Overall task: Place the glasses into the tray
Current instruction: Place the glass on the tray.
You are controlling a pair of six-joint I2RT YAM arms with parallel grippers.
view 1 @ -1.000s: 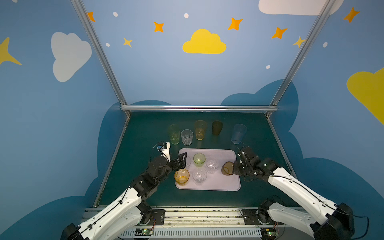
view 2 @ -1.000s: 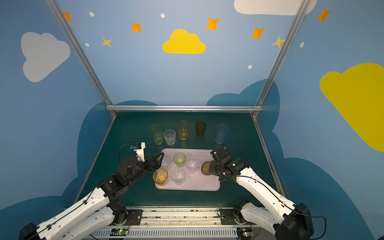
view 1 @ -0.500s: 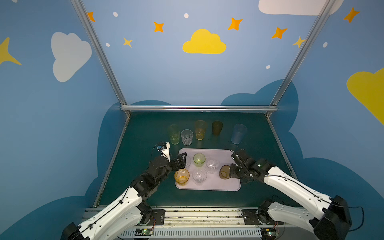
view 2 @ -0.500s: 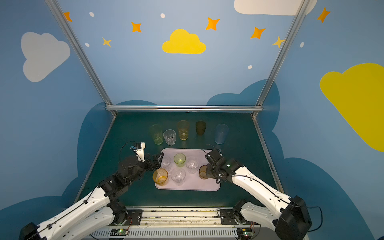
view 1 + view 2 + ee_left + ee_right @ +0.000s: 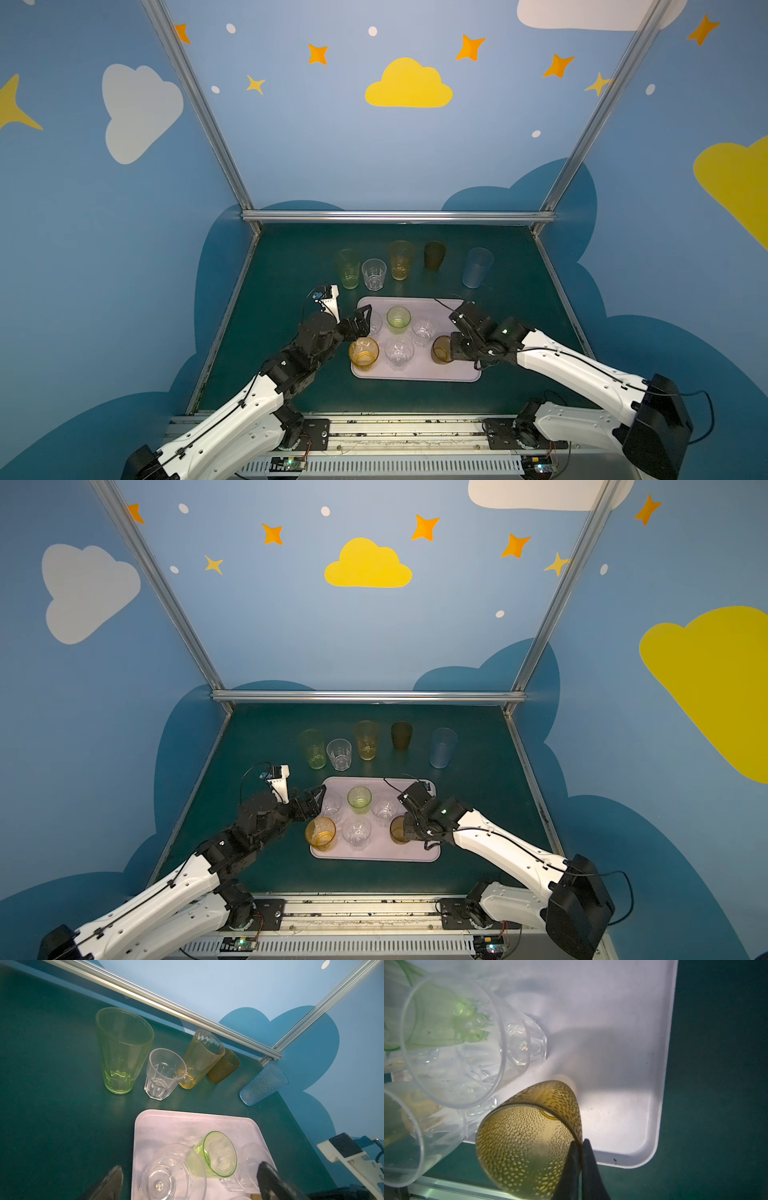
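No readable text, label, brand or number for you here: glasses (image 5: 374, 274) and tray (image 5: 415, 373) carry none legible; circuit boards (image 5: 286, 463) at the near edge are too small to tell.

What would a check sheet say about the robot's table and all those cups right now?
Surface: dark green table, no spills seen.
Job's things: six glasses at the pink tray; five stand behind it, including a pale blue glass.
Clutter: nothing seen.
Pincers: left pincer open by a clear glass; right pincer shut on the brown dotted glass at its rim.
Cables: black cable at each wrist.
Surroundings: blue walls with clouds and stars; metal frame.
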